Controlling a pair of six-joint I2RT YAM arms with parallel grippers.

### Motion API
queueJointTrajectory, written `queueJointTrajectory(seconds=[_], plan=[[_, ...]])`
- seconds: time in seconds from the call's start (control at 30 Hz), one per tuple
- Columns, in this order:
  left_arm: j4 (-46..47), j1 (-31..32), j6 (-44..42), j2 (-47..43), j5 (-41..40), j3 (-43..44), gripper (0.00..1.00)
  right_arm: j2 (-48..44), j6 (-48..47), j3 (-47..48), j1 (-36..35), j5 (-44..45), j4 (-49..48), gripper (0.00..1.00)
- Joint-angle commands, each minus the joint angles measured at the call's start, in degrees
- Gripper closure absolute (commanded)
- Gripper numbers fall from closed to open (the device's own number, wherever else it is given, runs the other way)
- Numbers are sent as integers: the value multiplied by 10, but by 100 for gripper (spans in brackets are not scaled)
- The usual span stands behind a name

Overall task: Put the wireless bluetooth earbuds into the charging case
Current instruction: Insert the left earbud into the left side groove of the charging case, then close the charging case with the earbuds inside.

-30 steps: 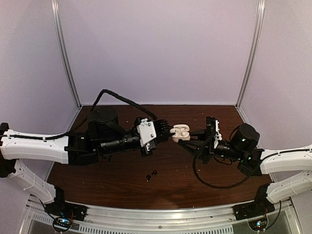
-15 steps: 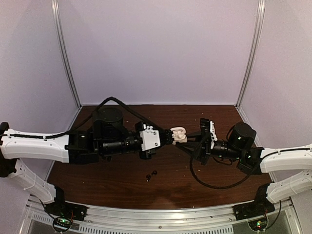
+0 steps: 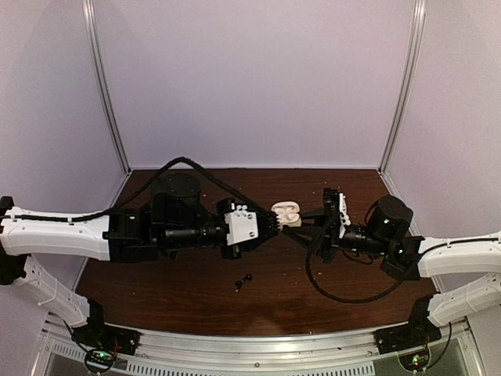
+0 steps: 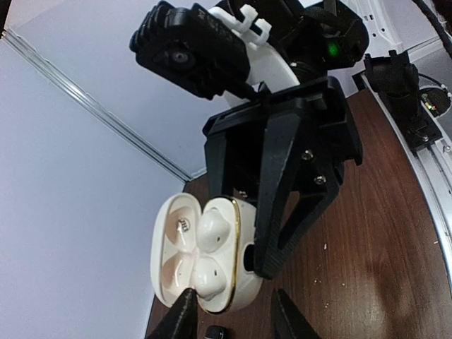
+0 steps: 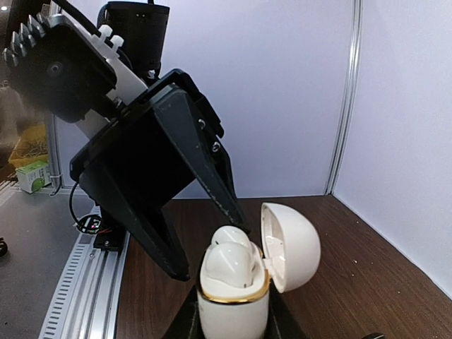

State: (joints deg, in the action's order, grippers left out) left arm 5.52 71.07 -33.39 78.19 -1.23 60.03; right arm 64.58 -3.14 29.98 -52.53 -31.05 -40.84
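Observation:
The white charging case (image 3: 287,213) with a gold rim is held above the table with its lid open. My right gripper (image 5: 233,319) is shut on the case body (image 5: 233,311); its black fingers (image 4: 282,212) also show in the left wrist view. Both white earbuds (image 5: 236,258) sit in the case's sockets, and the left wrist view shows them too (image 4: 208,233). My left gripper (image 4: 236,314) is open, with one fingertip at the case's lid edge and the other beside the body. The black earbuds (image 3: 243,280) lie on the table in front.
The brown table (image 3: 196,298) has purple walls behind and at both sides. The metal rail (image 3: 258,345) runs along the near edge. A black cable (image 3: 196,163) arcs over the left arm, and another loops under the right arm (image 3: 337,294).
My left gripper has shifted slightly right and nearer, closing in on the case. My right wrist has rolled a little, with the case still held and its lid open.

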Motion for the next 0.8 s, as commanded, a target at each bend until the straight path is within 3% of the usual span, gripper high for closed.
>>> queueJointTrajectory(seconds=[0.0, 0.23, 0.33, 0.4, 0.77], plan=[[2, 3, 28, -29, 12, -13, 63, -14, 7, 2, -2, 11, -51, 100], [61, -1, 94, -91, 10, -77, 43, -31, 14, -9, -2, 7, -36, 100], [95, -6, 125, -106, -3, -102, 15, -36, 18, -5, -2, -5, -25, 100], [108, -8, 141, -105, -8, -110, 3, -36, 20, -2, -2, -18, -16, 100], [110, -10, 126, -67, 49, -90, 2, -15, 31, 30, -4, -82, 40, 100]])
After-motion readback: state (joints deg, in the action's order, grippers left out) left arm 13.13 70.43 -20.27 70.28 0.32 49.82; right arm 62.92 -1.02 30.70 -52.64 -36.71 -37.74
